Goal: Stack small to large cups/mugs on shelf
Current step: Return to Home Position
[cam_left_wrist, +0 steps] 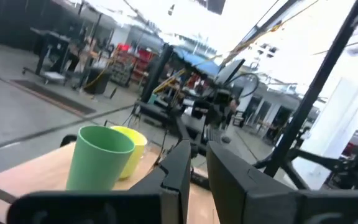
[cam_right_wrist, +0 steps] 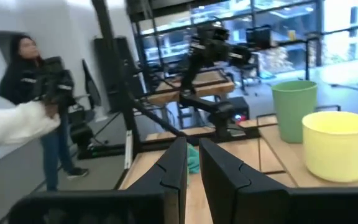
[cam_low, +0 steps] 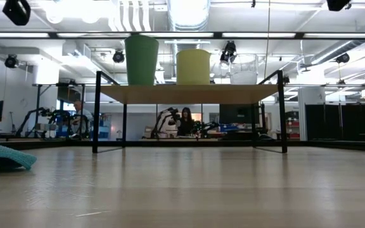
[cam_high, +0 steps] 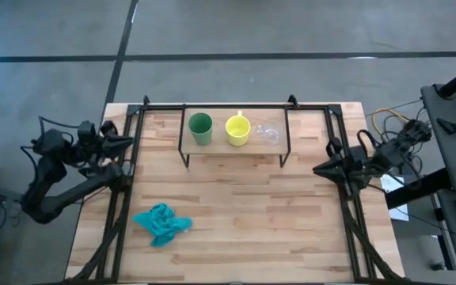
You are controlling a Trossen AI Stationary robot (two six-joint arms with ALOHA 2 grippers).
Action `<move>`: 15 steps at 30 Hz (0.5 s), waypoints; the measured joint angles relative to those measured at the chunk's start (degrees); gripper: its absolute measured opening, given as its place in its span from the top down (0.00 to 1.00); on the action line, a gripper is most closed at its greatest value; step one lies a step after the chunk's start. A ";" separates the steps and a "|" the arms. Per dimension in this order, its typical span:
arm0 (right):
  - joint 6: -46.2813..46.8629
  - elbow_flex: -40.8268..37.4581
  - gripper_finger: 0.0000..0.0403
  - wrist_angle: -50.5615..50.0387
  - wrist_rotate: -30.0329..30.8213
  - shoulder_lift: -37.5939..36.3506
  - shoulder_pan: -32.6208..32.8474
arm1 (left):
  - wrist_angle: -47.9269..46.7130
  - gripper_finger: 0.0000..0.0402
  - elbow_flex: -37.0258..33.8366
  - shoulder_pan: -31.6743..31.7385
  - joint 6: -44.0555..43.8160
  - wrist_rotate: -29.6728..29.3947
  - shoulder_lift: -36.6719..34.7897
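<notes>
Inspection found the wooden table [cam_high: 236, 229] carrying one loose item besides the task pieces: a crumpled teal cloth [cam_high: 161, 223] lying on the near left part of the top, well apart from the shelf [cam_high: 220, 149]. Black frame rails ran along both sides and across the far edge of the table. Nothing stood between either arm and the shelf. Beyond the table lay an open workshop with other robot rigs and a person seated at a bench [cam_low: 186, 120]. The shelf stood at the far middle of the table, its long axis running across from the left arm's side to the right arm's side. On its top, in one row along that axis, stood the green cup [cam_high: 200, 127] at the left end, the yellow mug [cam_high: 238, 129] in the middle and the clear glass cup [cam_high: 269, 134] toward the right end. All three were upright, mouths up and side by side, and the mug's handle pointed to the far edge. The left gripper [cam_high: 127, 144] hung at the table's left edge and the right gripper [cam_high: 317, 169] at its right edge, each with its fingers drawn together on nothing.
</notes>
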 joint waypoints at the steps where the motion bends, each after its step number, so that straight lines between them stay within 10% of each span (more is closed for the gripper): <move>1: -0.52 -0.56 0.90 -0.02 -0.33 -0.94 0.00 | 0.21 0.90 -0.68 0.00 -0.01 0.02 -0.84; 15: -3.83 -10.53 0.90 -2.02 -0.33 -13.43 -0.02 | 5.92 0.90 -10.16 0.00 0.29 0.05 -1.49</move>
